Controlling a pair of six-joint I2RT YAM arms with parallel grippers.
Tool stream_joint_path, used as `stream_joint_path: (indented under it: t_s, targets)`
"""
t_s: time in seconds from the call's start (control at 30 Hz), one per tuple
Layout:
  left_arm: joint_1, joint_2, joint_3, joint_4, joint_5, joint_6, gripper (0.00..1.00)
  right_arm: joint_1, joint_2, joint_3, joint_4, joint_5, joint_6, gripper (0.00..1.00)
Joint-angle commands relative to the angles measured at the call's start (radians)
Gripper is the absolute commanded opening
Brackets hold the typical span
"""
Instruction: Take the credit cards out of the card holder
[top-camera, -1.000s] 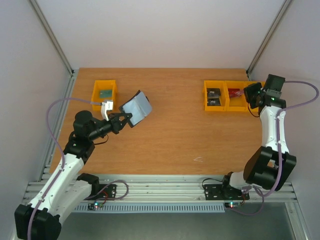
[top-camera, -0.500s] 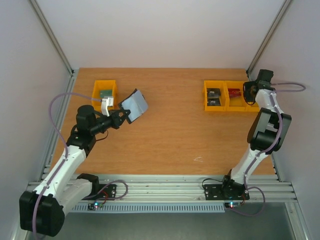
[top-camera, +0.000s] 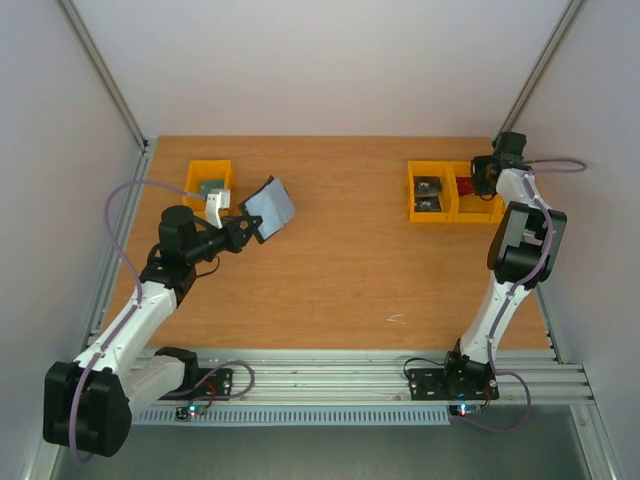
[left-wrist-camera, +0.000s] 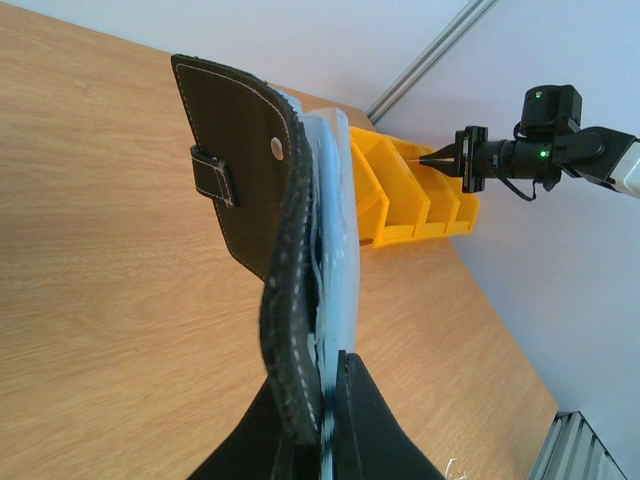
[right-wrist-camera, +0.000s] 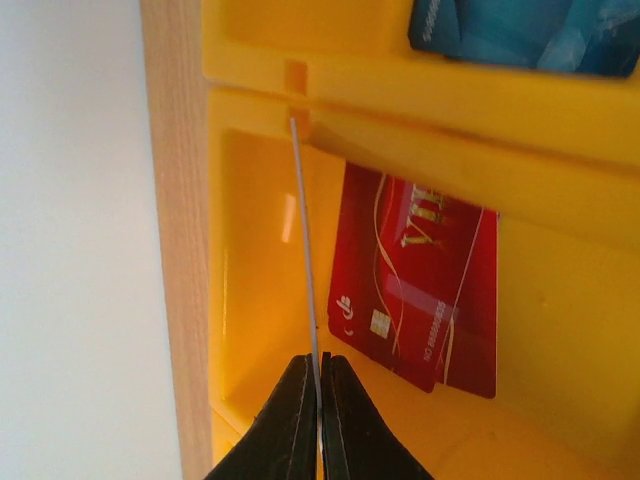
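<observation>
My left gripper (top-camera: 243, 232) (left-wrist-camera: 318, 400) is shut on the card holder (top-camera: 269, 207) (left-wrist-camera: 285, 210), a black wallet with blue-grey pockets, held open above the table's left. My right gripper (top-camera: 481, 170) (right-wrist-camera: 318, 385) is shut on a thin card (right-wrist-camera: 305, 240), seen edge-on, over a yellow bin (right-wrist-camera: 250, 260) at the back right. Red credit cards (right-wrist-camera: 420, 290) lie in that bin. Dark cards (top-camera: 427, 194) lie in the bin to its left.
A row of yellow bins (top-camera: 455, 210) stands at the back right. Another yellow bin (top-camera: 195, 175) with a greenish card (top-camera: 209, 187) stands at the back left. The table's right edge (right-wrist-camera: 170, 250) runs next to the right gripper.
My right arm has folded back and its gripper has moved left over the red-card bin. My left gripper has shifted the card holder slightly towards the back left.
</observation>
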Motion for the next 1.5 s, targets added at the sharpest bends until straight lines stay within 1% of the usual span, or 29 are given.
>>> stream_joint_path:
  t_s: [0.0,0.1,0.27,0.57,0.77,0.93,1.03,1.23,1.3,1.47]
  targets:
    - [0.006,0.005,0.034,0.091,-0.01,0.015,0.0,0.019,0.006,-0.029,0.014,0.032,0.097,0.01]
    - [0.006,0.009,0.034,0.091,-0.01,0.016,0.0,0.02,0.017,-0.057,0.049,0.019,0.147,0.01]
    - [0.005,0.01,0.031,0.094,-0.011,0.016,0.0,0.022,0.035,-0.049,0.053,-0.009,0.158,0.01]
    - [0.006,0.006,0.024,0.099,-0.014,0.019,0.0,0.014,0.013,-0.058,0.026,-0.034,0.111,0.01]
    - [0.006,0.003,0.022,0.099,-0.018,0.018,0.0,-0.002,0.037,0.007,-0.062,-0.026,0.055,0.02]
    - [0.006,0.005,0.022,0.101,-0.019,0.019,0.0,-0.018,0.064,0.053,-0.121,-0.021,0.021,0.22]
    - [0.006,0.006,0.02,0.101,-0.02,0.019,0.0,-0.02,0.076,0.094,-0.153,-0.01,-0.025,0.31]
    - [0.006,0.005,0.017,0.101,-0.022,0.019,0.0,-0.019,0.116,0.191,-0.228,-0.012,-0.103,0.38]
    - [0.006,0.003,0.018,0.1,-0.022,0.019,0.0,-0.019,0.121,0.191,-0.239,-0.01,-0.105,0.41]
    - [0.006,0.001,0.018,0.099,-0.02,0.019,0.0,-0.019,0.127,0.186,-0.241,-0.022,-0.109,0.47]
